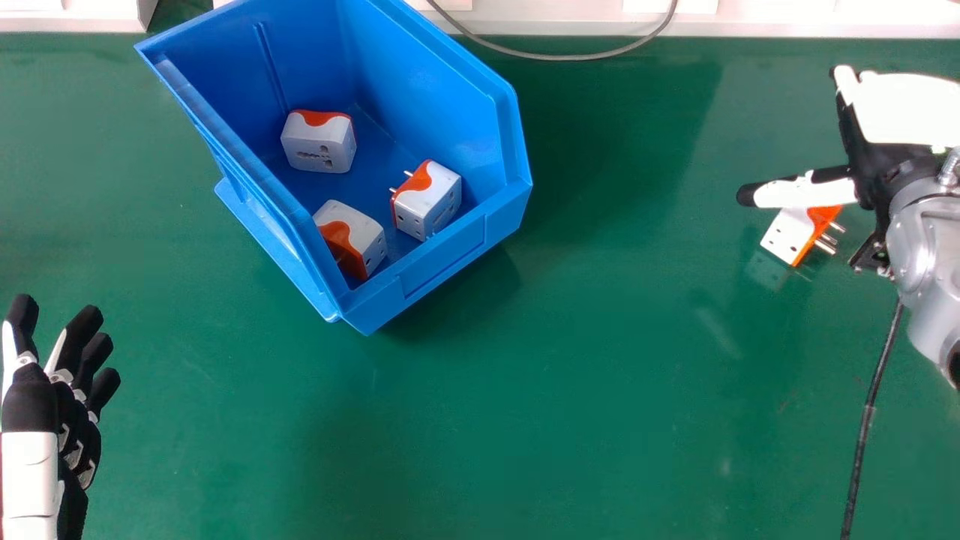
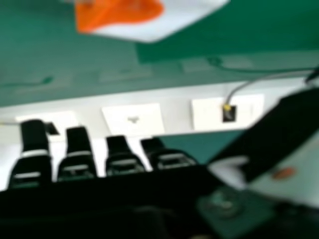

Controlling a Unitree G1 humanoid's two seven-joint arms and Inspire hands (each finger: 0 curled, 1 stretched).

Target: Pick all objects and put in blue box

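Adapter [image 1: 784, 234] lies on the green surface [image 1: 600, 390] in the head view, outside the blue box [image 1: 480, 232], where three other adapters [image 1: 318, 142] rest. The thumb [image 1: 806, 193] of the right hand [image 1: 904, 109] partly covers it, so a sideways push could make it slide or roll. Its prongs [image 1: 825, 241] point toward the palm side and may spoil the grip. Later, too low a carry could strike the box's wall. The left hand [image 1: 30, 405] waits at the lower left, loosely spread.

In the right hand view, the fingers [image 2: 77, 154] are extended and apart, holding nothing; closing from here might miss the adapter, which lies beyond them.
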